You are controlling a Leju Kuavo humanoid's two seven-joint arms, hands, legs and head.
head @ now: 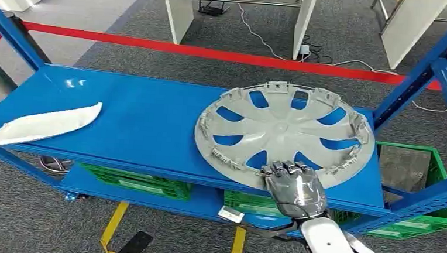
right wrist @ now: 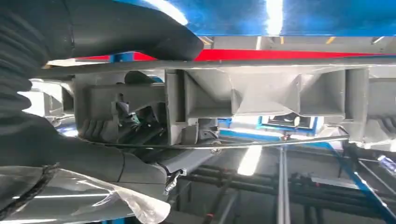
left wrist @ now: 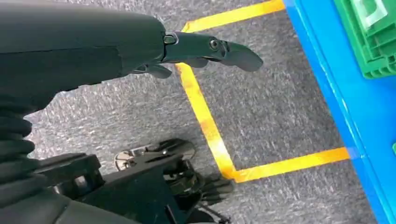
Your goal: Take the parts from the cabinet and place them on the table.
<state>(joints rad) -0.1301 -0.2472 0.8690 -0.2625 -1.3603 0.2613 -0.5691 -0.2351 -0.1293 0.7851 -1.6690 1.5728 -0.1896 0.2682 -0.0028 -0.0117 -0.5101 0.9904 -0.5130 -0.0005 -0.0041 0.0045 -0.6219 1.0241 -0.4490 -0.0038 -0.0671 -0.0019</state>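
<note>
Grey carpet crossed by a red barrier belt fills the background of the head view, with a blue metal shelf spanning the middle of the frame. At the left end of the shelf lies a long white trim part, its long axis running left to right and tilting slightly up toward the right. Green crates sit on the lower shelf beneath.

Right of centre, a round grey wheel cover is held up off the shelf by the right hand, inner side up, with its near rim at the front edge of the shelf. The right hand reaches up from the lower right of the frame and meets that near rim. In the right wrist view the thumb lies on one face of the rim and the dark fingers on the other, so the hand is clamped on the cover.

The left hand hangs over carpet and yellow floor tape, holding nothing, fingers loosely extended.

The cover is directly ahead of the right hand, which is by far the nearer one. Taking it away probably means drawing it back toward the robot, over the shelf edge. The white part lies well apart, far left.
</note>
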